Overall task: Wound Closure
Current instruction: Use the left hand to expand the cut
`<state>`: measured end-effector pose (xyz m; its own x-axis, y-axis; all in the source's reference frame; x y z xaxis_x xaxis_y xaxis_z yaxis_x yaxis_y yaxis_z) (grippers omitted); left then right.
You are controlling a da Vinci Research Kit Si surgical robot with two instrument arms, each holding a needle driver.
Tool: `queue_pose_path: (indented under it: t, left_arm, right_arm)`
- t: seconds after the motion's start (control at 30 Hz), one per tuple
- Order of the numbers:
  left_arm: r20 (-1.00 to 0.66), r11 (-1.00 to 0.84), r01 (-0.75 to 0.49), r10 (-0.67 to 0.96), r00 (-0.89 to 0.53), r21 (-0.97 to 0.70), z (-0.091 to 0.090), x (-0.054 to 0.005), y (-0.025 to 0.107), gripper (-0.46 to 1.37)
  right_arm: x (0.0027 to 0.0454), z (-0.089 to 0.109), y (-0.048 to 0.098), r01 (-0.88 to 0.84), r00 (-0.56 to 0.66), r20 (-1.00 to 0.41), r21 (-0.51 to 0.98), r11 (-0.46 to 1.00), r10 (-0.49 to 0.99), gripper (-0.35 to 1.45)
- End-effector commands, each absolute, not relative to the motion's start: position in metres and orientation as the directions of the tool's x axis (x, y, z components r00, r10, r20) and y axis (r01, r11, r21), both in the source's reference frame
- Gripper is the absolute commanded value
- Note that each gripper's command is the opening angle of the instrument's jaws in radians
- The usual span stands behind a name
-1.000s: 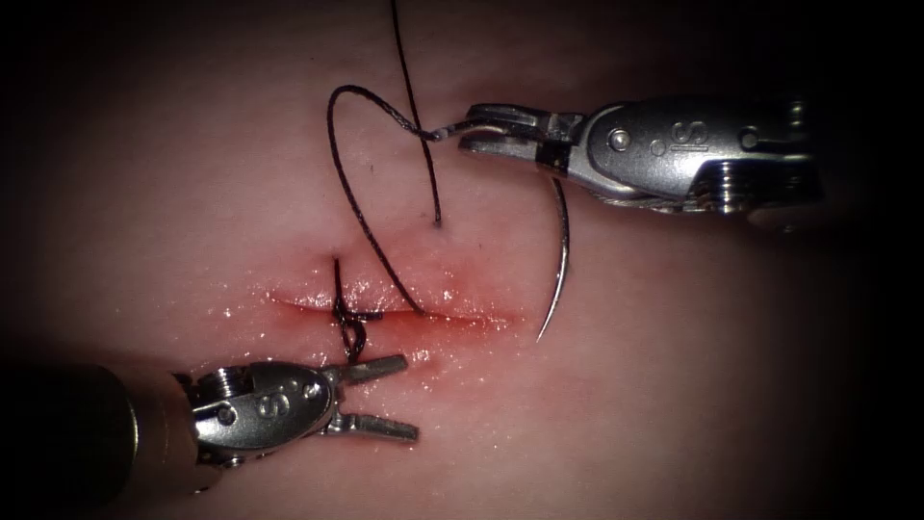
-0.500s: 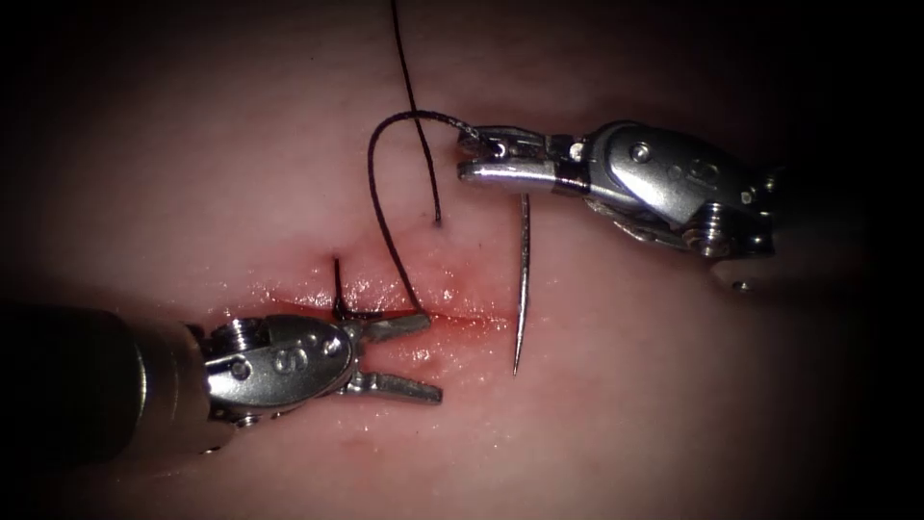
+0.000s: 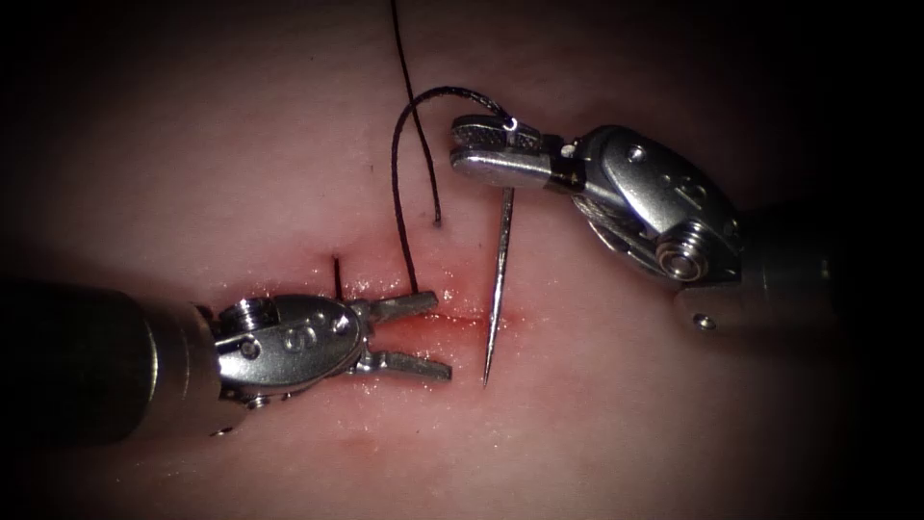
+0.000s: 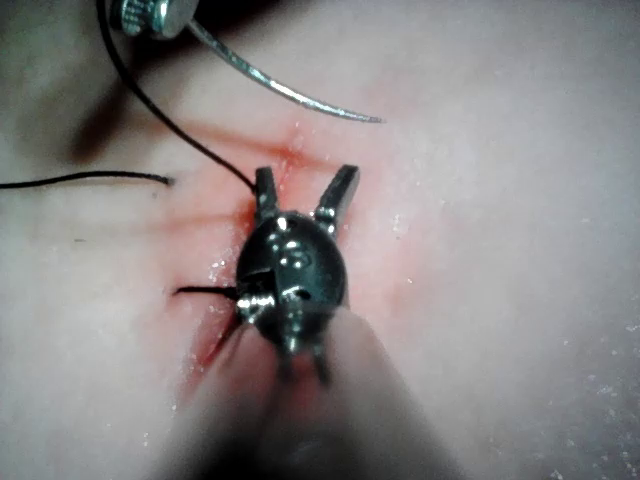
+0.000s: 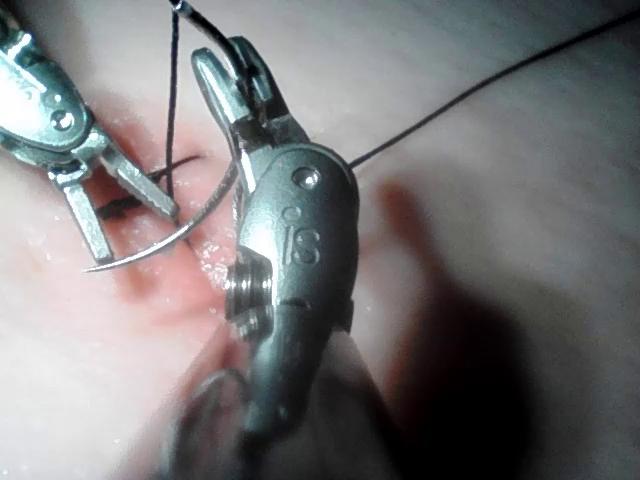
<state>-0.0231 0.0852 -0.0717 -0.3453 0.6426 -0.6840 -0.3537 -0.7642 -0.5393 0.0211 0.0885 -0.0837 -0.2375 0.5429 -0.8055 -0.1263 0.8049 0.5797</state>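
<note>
My right tool (image 3: 458, 144) is shut on the curved needle (image 3: 498, 279) close to its tail. The needle hangs free above the tissue (image 3: 654, 433), crossing the right end of the cut (image 3: 462, 316), and its tip hovers just on the near side. Dark thread (image 3: 395, 183) arches from the needle's tail down into the cut beside my left tool's far jaw. My left tool (image 3: 440, 335) lies along the cut from the left, open and holding nothing. The left wrist view has those open jaws (image 4: 305, 185) under the needle (image 4: 290, 95). The right wrist view has my right tool (image 5: 225, 60) gripping the needle (image 5: 170, 245).
A second thread strand (image 3: 416, 116) runs from the far edge down into a puncture beyond the cut. A short cut thread end (image 3: 337, 274) from an earlier stitch stands on the left part of the cut. Red fluid wets the wound edges.
My right tool has shifted left and rolled, swinging the needle left across the cut's right end. My left tool has risen and advanced right to the cut, staying open.
</note>
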Motion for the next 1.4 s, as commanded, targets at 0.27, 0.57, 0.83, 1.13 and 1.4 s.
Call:
queue_pose_path:
  t: [0.27, 0.57, 0.83, 1.13, 1.4]
  left_arm:
    - [-0.688, -0.767, -0.35, 0.639, -0.343, -0.537, -0.0708, -0.0226, 0.0852, 0.47]
    - [-0.611, -0.757, -0.351, 0.653, -0.448, -0.551, -0.068, -0.0214, 0.085, 0.23]
    - [-0.537, -0.746, -0.379, 0.661, -0.525, -0.548, -0.0673, -0.0212, 0.0854, 0.07]
    - [-0.448, -0.715, -0.437, 0.69, -0.569, -0.546, -0.0659, -0.0218, 0.0868, -0.16]
    - [-0.372, -0.72, -0.451, 0.673, -0.639, -0.528, -0.0642, -0.022, 0.0867, -0.21]
  right_arm:
    - [0.021, -0.0833, 0.0887, -0.118, -0.247, -0.801, 0.584, 0.803, 0.546, -0.35]
    - [0.0209, -0.0835, 0.0886, -0.118, -0.249, -0.799, 0.585, 0.802, 0.547, -0.35]
    - [0.0209, -0.0835, 0.0887, -0.125, -0.243, -0.8, 0.587, 0.8, 0.549, -0.35]
    - [0.0209, -0.0836, 0.0881, -0.13, -0.245, -0.801, 0.585, 0.8, 0.546, -0.35]
    - [0.0209, -0.0837, 0.0877, -0.131, -0.244, -0.802, 0.584, 0.801, 0.545, -0.35]
